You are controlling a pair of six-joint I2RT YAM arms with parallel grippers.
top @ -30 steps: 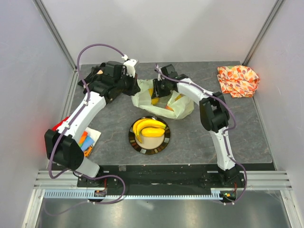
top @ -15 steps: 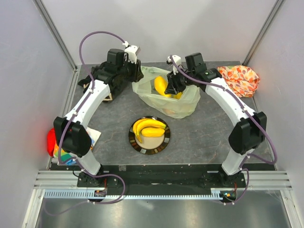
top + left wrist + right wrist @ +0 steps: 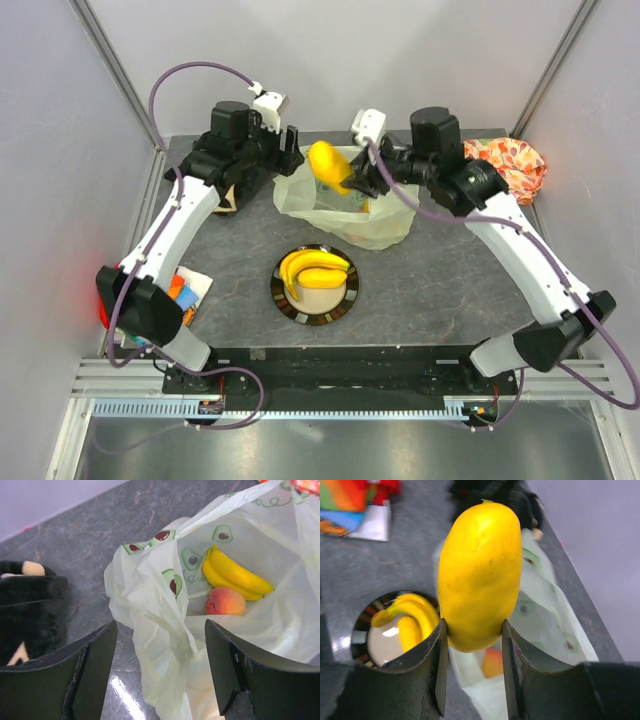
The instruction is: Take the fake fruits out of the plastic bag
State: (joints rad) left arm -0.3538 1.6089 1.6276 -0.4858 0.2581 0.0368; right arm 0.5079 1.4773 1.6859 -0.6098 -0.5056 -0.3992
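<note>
The right gripper (image 3: 472,639) clamps the yellow oval fruit (image 3: 480,570) above the plastic bag (image 3: 150,590), which holds a banana bunch (image 3: 235,575) and a peach (image 3: 225,601), while the left gripper (image 3: 162,675) gapes wide near the bag's bunched edge.

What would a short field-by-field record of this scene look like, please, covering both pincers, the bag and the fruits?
right pincer: shut on the yellow oval fruit, held up above the plastic bag
left pincer: open, fingers clear of a bunched fold of the bag
in bag: banana bunch, peach
on plate: second banana bunch
left to remove: the two fruits in the bag
</note>
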